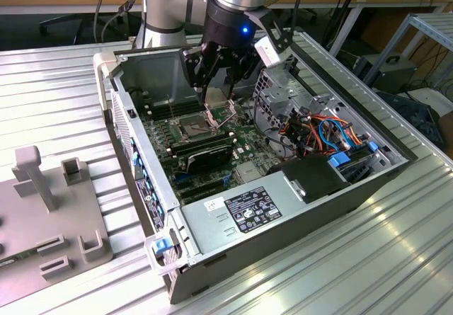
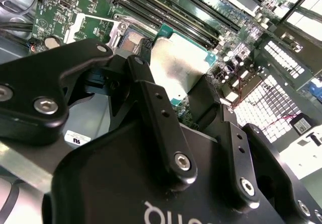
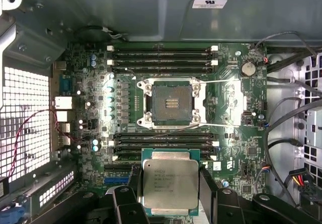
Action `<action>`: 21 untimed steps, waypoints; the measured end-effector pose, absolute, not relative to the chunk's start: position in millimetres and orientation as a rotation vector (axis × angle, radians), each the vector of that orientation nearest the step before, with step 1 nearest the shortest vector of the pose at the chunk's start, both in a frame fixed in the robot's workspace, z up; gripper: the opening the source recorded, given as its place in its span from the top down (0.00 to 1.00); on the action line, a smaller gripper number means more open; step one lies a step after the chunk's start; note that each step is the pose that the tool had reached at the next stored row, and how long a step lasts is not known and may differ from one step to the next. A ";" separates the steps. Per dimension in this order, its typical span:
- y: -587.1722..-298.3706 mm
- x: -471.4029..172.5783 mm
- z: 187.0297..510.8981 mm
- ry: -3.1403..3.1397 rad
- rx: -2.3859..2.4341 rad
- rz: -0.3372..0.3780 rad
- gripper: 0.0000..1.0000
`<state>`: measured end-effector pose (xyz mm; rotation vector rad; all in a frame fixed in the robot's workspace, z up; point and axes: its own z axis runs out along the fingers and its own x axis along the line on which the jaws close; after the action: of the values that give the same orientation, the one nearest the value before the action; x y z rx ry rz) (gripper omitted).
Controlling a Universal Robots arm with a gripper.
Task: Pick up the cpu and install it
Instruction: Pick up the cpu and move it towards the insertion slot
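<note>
The cpu, a flat square chip with a dull silver top, is pinched by its two side edges in my gripper. The black fingers sit on either side of it. In the second wrist view the cpu shows between the same fingers, hanging above the green motherboard. The open socket lies bare, with its metal frame swung up and apart from the chip. In the exterior view my gripper hovers inside the computer case, just above the socket.
Memory slots run along both sides of the socket. The case wall and a drive cage close in the space. Coloured cables and a power supply lie at the exterior view's right. A grey fixture stands outside the case.
</note>
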<state>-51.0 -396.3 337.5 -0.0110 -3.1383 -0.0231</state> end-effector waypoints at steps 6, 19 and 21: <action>-389.8 -51.0 337.1 -3.138 -0.011 -0.023 0.45; -388.3 -51.0 337.0 -3.138 -0.011 -0.023 0.45; -388.2 -51.0 336.9 -3.138 -0.011 -0.023 0.45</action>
<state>-51.0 -388.2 336.9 -0.0110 -3.1384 -0.0233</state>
